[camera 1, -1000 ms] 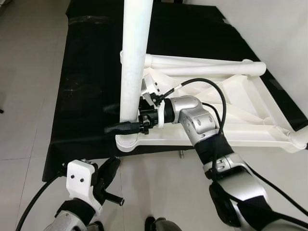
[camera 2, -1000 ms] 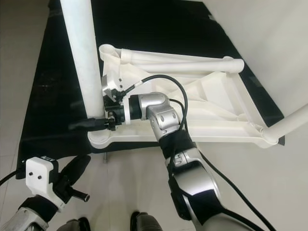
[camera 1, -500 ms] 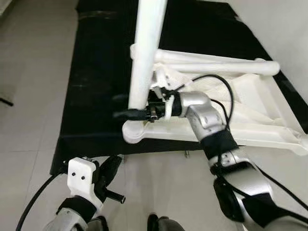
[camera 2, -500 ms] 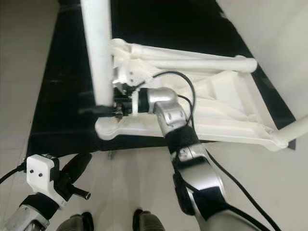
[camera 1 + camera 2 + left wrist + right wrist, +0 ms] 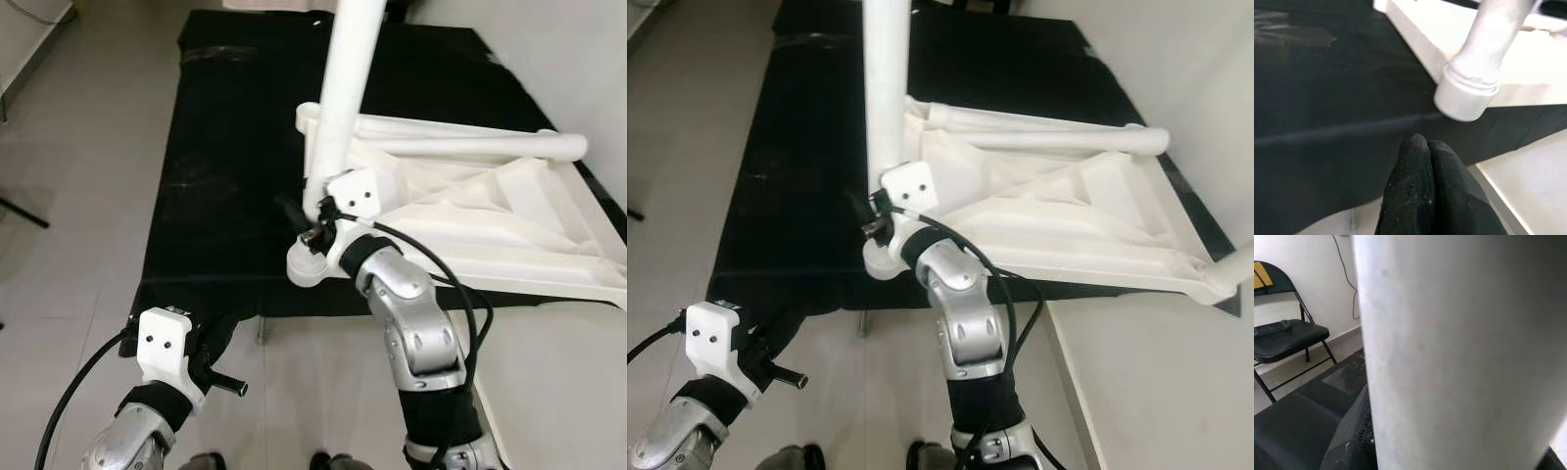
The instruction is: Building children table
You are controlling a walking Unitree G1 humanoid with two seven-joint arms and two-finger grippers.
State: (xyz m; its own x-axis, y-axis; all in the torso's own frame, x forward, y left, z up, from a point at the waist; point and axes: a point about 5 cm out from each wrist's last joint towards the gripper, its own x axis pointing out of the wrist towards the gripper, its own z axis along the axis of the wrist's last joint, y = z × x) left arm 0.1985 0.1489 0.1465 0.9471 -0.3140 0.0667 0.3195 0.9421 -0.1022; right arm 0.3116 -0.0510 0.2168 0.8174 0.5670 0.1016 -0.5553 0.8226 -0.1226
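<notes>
Now the right gripper (image 5: pixel 306 227) pinches the upright white leg (image 5: pixel 341 98); left gripper (image 5: pixel 1422 161), pressed together, idles at seven o'clock.

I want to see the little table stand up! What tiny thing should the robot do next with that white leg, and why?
Probably ease the white leg down into the corner socket of the upturned table top. The right gripper clamps the leg near its lower end, just above that socket, and the leg is tilted, so it looks not fully seated. The left gripper waits shut, by the black table's front edge.
</notes>
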